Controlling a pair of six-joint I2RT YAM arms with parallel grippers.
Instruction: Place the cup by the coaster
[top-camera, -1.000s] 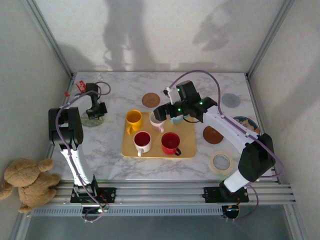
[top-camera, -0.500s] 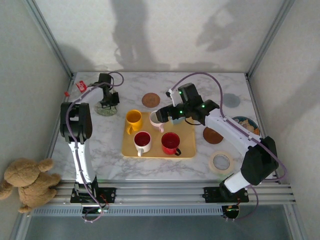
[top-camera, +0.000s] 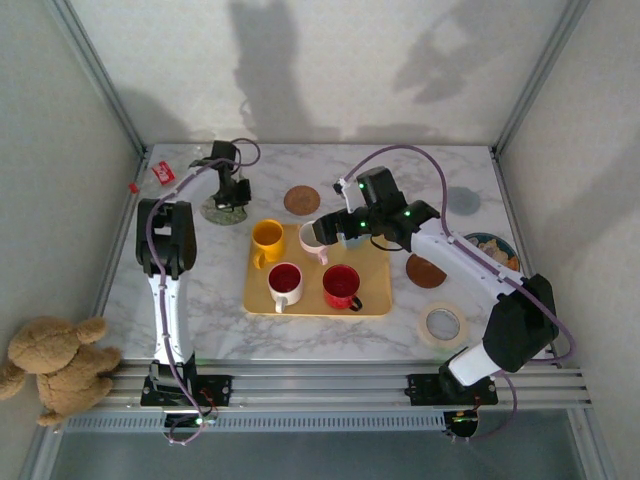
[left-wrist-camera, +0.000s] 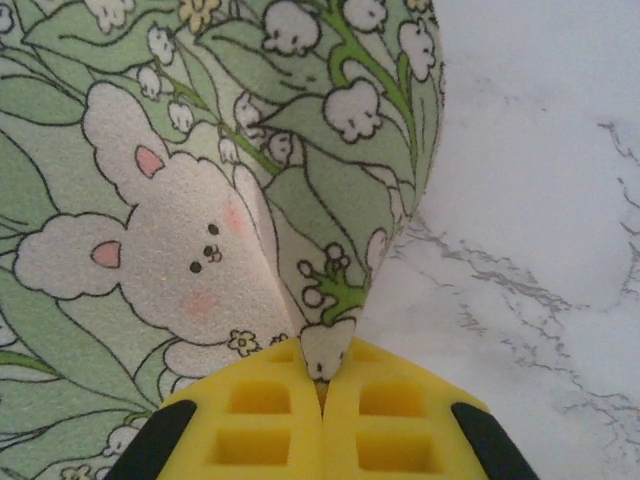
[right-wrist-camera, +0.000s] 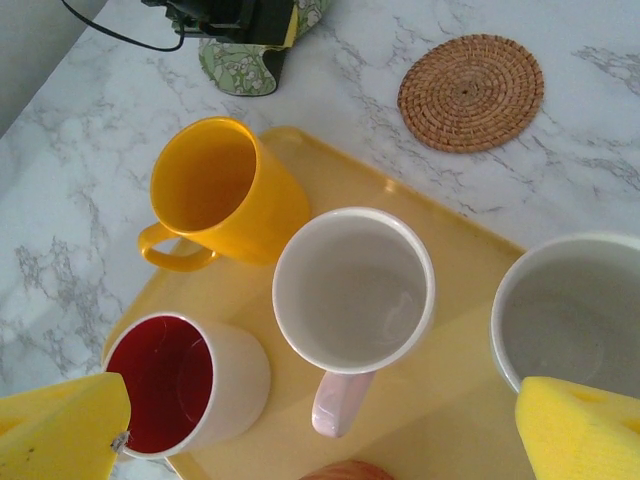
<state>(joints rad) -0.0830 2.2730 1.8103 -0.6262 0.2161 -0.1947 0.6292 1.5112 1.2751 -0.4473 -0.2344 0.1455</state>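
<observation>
As the left arm has swung away from the left edge over the last second, I record the main change: the left gripper (top-camera: 229, 190) now sits farther back and further right, its jaws closed on the rim of the green rabbit-print coaster (left-wrist-camera: 200, 200), which has travelled with it. Whether that coaster is lifted or dragged along the marble I cannot tell. It now lies just left of the woven coaster (top-camera: 301, 200) and beyond the far-left corner of the tray (top-camera: 312, 302), so the destination is being brought closer to the cups. The right gripper (top-camera: 318, 233) has barely moved over the tray and hangs with jaws wide apart above the white cup (right-wrist-camera: 353, 290), which stands on the tray beside the yellow cup (top-camera: 266, 236), not yet gripped. In my judgement the pick has not begun.
</observation>
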